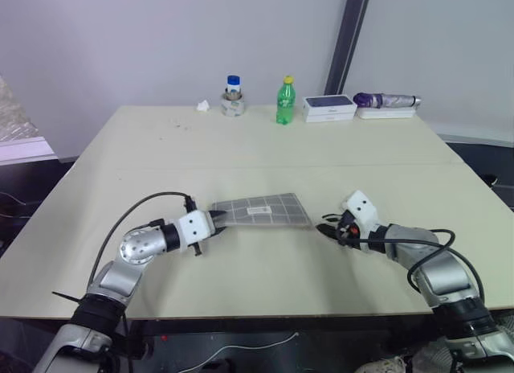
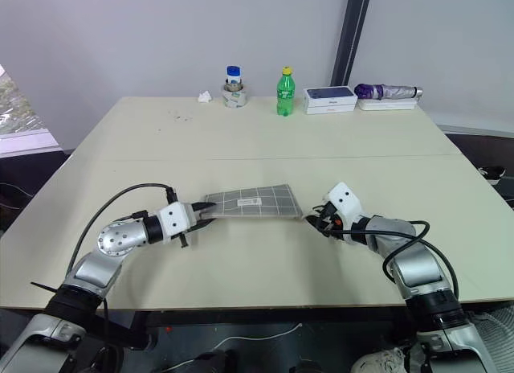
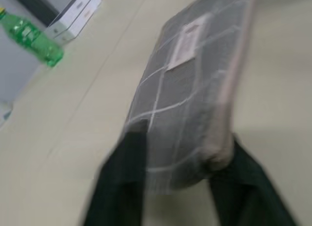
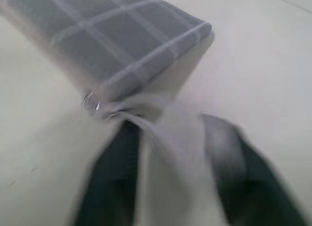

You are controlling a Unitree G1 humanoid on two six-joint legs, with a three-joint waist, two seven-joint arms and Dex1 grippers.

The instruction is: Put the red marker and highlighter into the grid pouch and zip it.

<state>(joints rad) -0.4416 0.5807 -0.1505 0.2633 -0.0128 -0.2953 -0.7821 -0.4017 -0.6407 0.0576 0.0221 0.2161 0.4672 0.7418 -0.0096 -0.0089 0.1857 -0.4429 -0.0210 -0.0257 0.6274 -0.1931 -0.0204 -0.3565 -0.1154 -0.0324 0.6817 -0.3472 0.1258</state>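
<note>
The flat grey fabric grid pouch is raised above the tabletop's near middle. The left gripper straddles one end with its fingers parted; the right gripper's spread fingers flank the pull cord. Best withdraw slowly, snagging nothing.

You are looking at the grid pouch, a flat rectangular pencil case of grey fabric crossed by white grid lines, with a small white label on its upper face. It is raised lengthwise above the near middle of the pale worktop, one short end toward each side. Along one long edge runs a paler strip. At one corner you can make out small metal zip parts and a thin whitish pull cord trailing from them, blurred.
</note>
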